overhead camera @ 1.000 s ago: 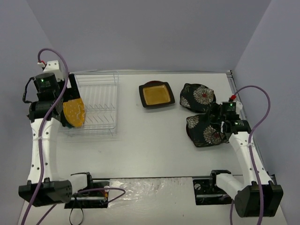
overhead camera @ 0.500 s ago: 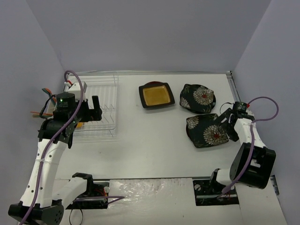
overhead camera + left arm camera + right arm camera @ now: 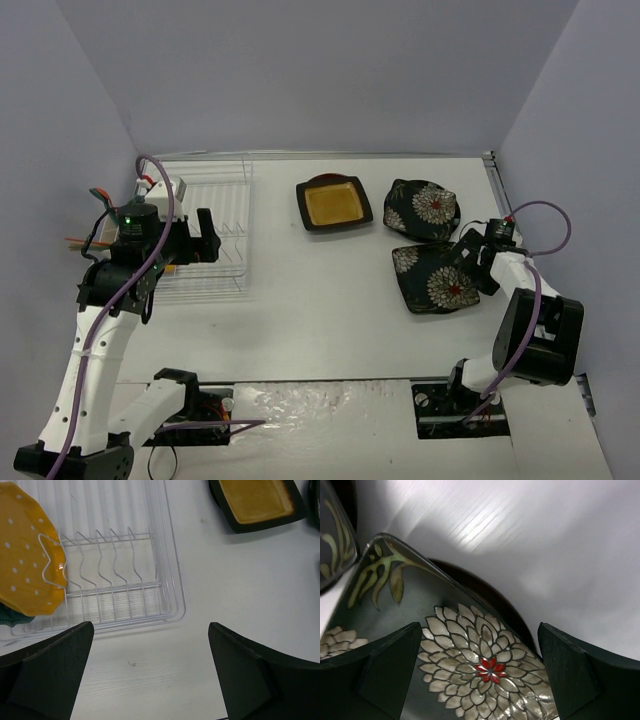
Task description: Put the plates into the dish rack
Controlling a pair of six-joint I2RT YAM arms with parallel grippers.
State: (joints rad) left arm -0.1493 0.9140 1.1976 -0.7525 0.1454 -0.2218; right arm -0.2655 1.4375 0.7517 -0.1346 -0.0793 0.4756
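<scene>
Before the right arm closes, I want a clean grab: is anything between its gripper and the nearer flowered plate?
Nothing visible does: the right gripper hangs open, close over the nearer flowered plate.

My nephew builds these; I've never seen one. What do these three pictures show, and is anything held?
Two robot arms are bolted at the table's near edge, each ending in a two-finger gripper. The wide picture looks down from above and behind them. The other two come from wrist cameras, so the dark wedges are the fingers. The left gripper hangs open near the white wire dish rack, which holds an orange-yellow plate and a teal plate. On the table lie a black square plate, a farther flowered plate and a nearer flowered plate. The right gripper is open, low over the nearer one. Nothing is held.
</scene>
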